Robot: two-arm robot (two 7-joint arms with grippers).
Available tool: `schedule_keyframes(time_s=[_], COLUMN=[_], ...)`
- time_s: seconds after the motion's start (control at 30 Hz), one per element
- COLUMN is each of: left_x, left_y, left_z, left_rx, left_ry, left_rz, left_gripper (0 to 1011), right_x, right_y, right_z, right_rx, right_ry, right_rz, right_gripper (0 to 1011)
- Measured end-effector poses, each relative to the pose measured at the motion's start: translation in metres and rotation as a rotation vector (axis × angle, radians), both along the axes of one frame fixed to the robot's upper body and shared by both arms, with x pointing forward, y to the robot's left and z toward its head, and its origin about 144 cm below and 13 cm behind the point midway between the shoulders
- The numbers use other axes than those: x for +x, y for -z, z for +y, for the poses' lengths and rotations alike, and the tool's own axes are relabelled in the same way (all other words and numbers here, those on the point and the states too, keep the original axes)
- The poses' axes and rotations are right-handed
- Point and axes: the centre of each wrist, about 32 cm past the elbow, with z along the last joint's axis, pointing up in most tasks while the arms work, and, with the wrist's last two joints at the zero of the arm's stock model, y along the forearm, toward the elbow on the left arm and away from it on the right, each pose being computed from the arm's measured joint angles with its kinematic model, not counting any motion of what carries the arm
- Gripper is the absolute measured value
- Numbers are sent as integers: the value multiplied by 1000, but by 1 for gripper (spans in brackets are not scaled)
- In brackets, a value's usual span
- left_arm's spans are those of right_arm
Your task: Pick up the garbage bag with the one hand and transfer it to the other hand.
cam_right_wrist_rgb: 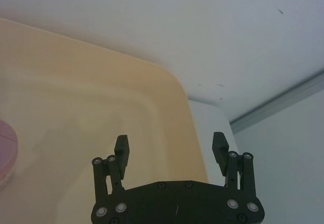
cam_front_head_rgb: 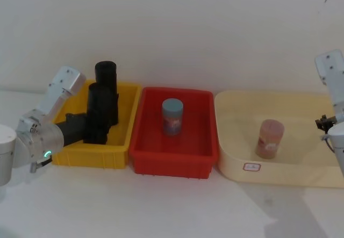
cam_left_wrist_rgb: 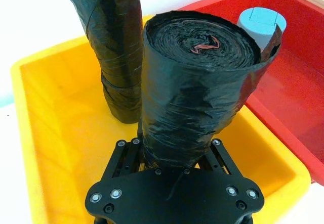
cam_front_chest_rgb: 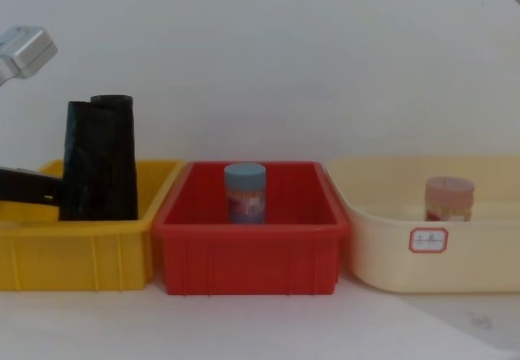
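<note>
The garbage bag (cam_front_head_rgb: 99, 112), a thick black roll, stands upright in the yellow bin (cam_front_head_rgb: 88, 154) with its lower end inside the bin. My left gripper (cam_left_wrist_rgb: 174, 150) comes in low from the left on the arm with the teal-green ring and is shut on the roll's lower part (cam_front_chest_rgb: 97, 173). The wound end of the roll (cam_left_wrist_rgb: 202, 42) faces the left wrist camera. Just behind it stands a slimmer black roll (cam_front_head_rgb: 106, 74). My right gripper (cam_right_wrist_rgb: 172, 148) is open and holds nothing, hanging over the far right corner of the cream tub (cam_right_wrist_rgb: 101, 107).
A red bin (cam_front_head_rgb: 172, 163) with a blue can (cam_front_head_rgb: 172, 117) sits in the middle. To its right, the cream tub (cam_front_head_rgb: 279, 173) holds a pink can (cam_front_head_rgb: 269, 138). The right arm (cam_front_head_rgb: 333, 87) hangs at the right edge. White table lies in front of the bins.
</note>
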Motion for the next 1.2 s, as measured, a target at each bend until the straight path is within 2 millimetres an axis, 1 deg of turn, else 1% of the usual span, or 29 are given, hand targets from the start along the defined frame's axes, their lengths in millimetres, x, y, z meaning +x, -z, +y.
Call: schedule_keyframes(time_s=[0.23,0.47,0.63,0.93,1.1,1.2], left_x=[0,0,-1,-4,-2,0], left_y=[-1,-8,-20,-47,-59,-63], left_z=[0,3,8,23,30,32], left_rx=[-2,-27,-70,-161,-200,-210], left_ry=[-1,6,34,124,198,229], left_rz=[-1,-10,-23,-58,-69,-69], left_gripper=[419,419,419,419,419,419], right_x=[0,0,0,0,0,-1], right_y=[0,0,0,0,-1,-4], right_z=[0,0,0,0,-1,-3], right_rx=[0,0,0,0,3,9], right_ry=[0,0,0,0,-13,-32], right_rz=[0,0,0,0,-5,-16], right_gripper=[1001,1000,1001,1001,1000,1001])
